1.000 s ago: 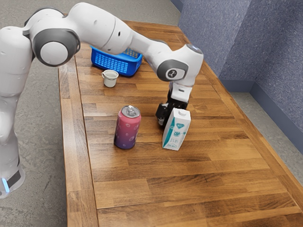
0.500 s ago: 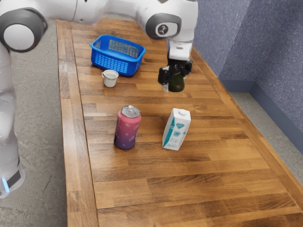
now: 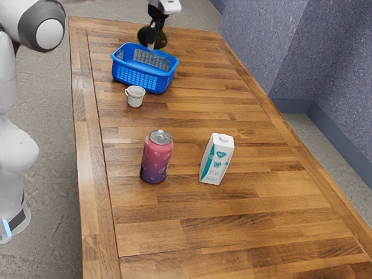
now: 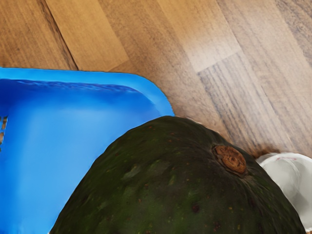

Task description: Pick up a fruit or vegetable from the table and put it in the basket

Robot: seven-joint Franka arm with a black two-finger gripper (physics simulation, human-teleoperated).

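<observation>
Gripper [image 3: 154,42], exterior view: clamped on the avocado [image 3: 161,40], one finger running down the side facing me.
Avocado, exterior view: hanging at the gripper's end, up by the blue basket's [image 3: 135,77] far rim.
Avocado, wrist view: big, right under the hand, brown stem scar [image 4: 231,159] showing, between basket and white cup [image 4: 291,181].

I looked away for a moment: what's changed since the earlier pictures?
The hand rose from behind the carton and carried the avocado over toward the basket, to the exterior view's upper left, without letting go. Basket, carton, can and cup stayed put.
</observation>
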